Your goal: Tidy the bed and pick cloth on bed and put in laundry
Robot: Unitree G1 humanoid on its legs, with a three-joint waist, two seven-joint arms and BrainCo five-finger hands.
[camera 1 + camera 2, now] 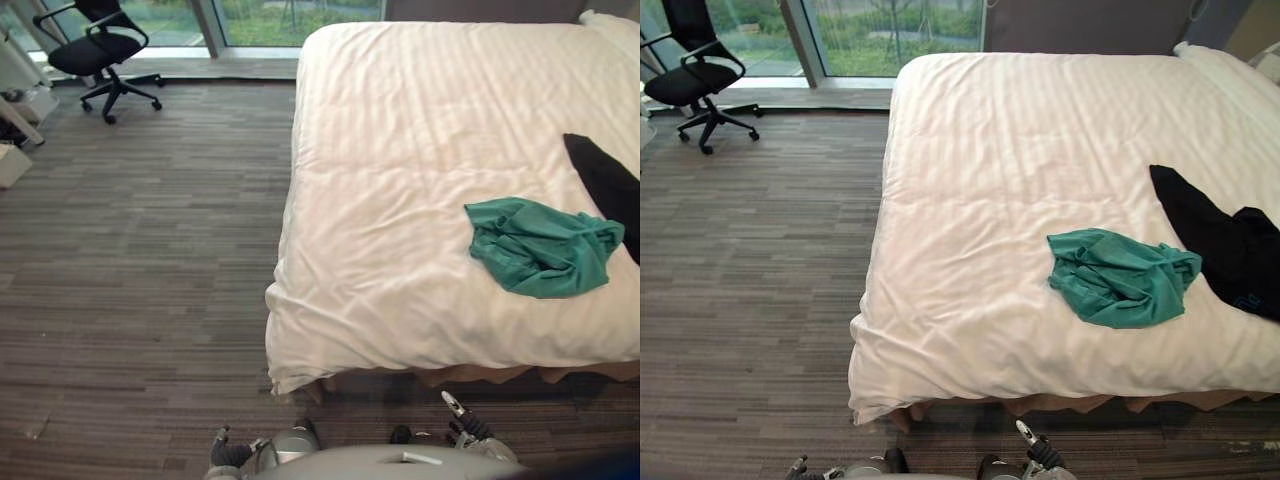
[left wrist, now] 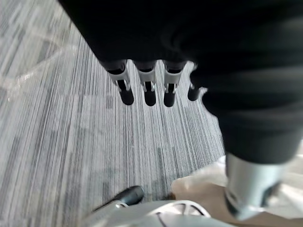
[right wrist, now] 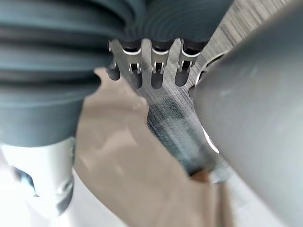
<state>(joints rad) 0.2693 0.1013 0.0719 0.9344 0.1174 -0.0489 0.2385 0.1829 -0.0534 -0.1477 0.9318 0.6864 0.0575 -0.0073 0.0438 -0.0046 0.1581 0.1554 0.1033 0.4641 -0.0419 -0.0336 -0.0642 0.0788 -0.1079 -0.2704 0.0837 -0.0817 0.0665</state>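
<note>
Green cloth [image 1: 540,245] is lying crumpled right of centre on the bed [image 1: 400,130], just beside a black cloth [image 1: 1225,245] at the right border. Left hand [image 2: 149,90] and right hand [image 3: 156,71] are hanging low, fingers straight, holding nothing.

Risks, as judged:
- The fingers may be gathering the white cover with the garment, rumpling the bed.
- The long reach may be giving a weak pinch, dropping the cloth on the floor [image 1: 130,250].
</note>
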